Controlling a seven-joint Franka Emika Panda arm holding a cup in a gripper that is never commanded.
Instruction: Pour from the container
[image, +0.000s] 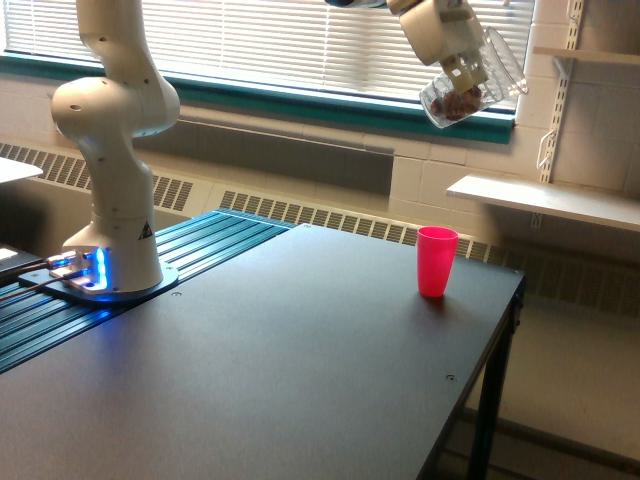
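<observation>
The cup (437, 261) is standing upright on the table (300, 370), near its far edge toward the exterior view's right. The arm's base (110, 270) is sitting on the blue metal rails beside the table at the exterior view's left. The container (472, 88) is hanging tilted in the gripper (462, 72), high above the cup and slightly to its right, well apart from it. A shelf (545, 200) is running along the wall behind the cup.

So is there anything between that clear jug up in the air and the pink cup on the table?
No. In the exterior view the clear jug, tilted in the gripper, hangs high above the pink cup; between them is only open air, with the window sill and wall behind.
</observation>
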